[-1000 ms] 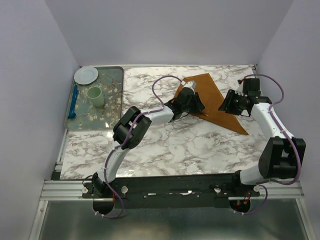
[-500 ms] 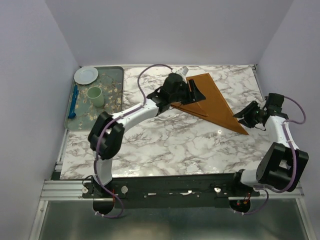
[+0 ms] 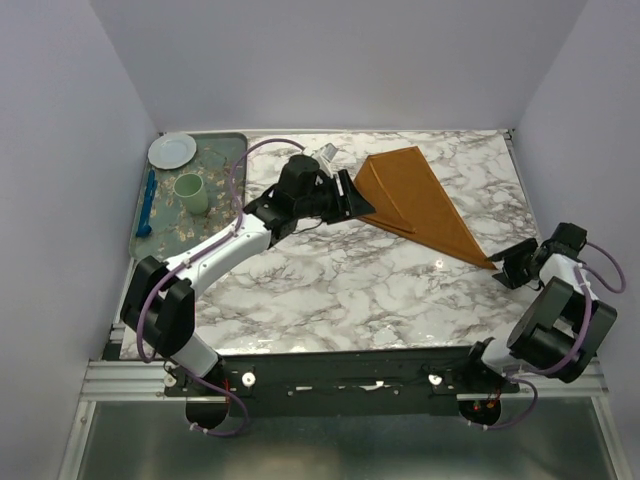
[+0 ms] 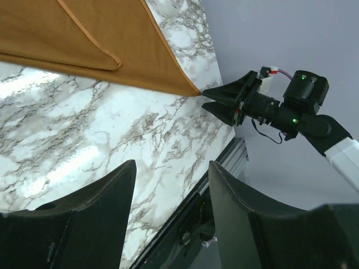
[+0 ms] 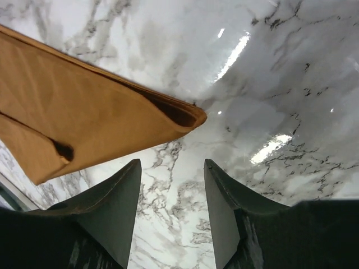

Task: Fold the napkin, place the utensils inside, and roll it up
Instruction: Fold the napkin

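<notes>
Rust-orange napkin (image 3: 415,200) lies flat on the marble table (image 3: 330,280), folded into a long triangle with a smaller flap lying on top. Its narrow tip points at the right gripper (image 3: 508,266). The tip sits just ahead of the fingertips, in line with the gap between them and not touching. In the right wrist view the layers gape slightly at that tip. That gripper's jaws stand apart with only bare marble between them, gripping nothing.

The triangle's broad end is just ahead of the left gripper (image 3: 362,192), whose jaws are spread wide and empty. From above I cannot tell whether its fingertips touch the cloth's corner. The left wrist view shows the cloth ahead of the fingers and clear of them, with the right gripper farther off beyond the napkin's tip.

Well behind the left gripper, a green tray (image 3: 215,165) holds a white plate (image 3: 172,150), a pale green cup (image 3: 190,192) and a blue utensil (image 3: 148,203).
</notes>
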Controlling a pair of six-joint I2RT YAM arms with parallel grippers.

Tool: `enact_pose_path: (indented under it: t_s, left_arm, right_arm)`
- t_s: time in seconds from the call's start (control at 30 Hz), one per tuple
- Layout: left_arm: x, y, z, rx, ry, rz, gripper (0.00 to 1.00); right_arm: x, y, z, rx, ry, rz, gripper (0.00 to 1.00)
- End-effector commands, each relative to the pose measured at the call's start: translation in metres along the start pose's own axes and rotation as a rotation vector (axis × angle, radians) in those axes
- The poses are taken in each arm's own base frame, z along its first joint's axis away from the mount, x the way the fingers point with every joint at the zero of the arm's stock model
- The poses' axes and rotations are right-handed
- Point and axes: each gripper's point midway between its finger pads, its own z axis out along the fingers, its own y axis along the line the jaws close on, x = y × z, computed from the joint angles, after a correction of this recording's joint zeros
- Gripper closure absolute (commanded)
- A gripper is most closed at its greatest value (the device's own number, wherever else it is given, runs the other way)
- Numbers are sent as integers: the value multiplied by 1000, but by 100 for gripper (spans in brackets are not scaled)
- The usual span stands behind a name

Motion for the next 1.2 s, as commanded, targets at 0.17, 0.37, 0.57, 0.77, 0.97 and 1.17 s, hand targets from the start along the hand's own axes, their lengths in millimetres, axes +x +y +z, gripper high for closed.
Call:
enact_pose_path:
  t_s: [0.17, 0.37, 0.57, 0.77, 0.97, 1.17]
  left_arm:
    - [-7, 25, -15, 4, 36, -26, 37]
    - [-8, 26, -13, 5, 39, -31, 37]
    - [-10, 32, -12, -16, 34, -33, 34]
    - [-14, 45, -9, -55, 14, -26, 25]
    - [-15, 69, -2, -124, 2, -33, 25]
    - [-12, 94, 16, -175, 32, -61, 25]
  right_arm:
    - [-7, -18, 21, 40, -42, 26, 44]
    - [-9, -23, 33, 53, -43, 57, 48]
    - [-7, -21, 37, 26, -44, 79, 52]
    - [-12, -13, 34, -18, -66, 30, 75]
    - [-27, 29, 5, -202, -159, -183, 92]
    - [-22, 111, -34, -392, -225, -481, 99]
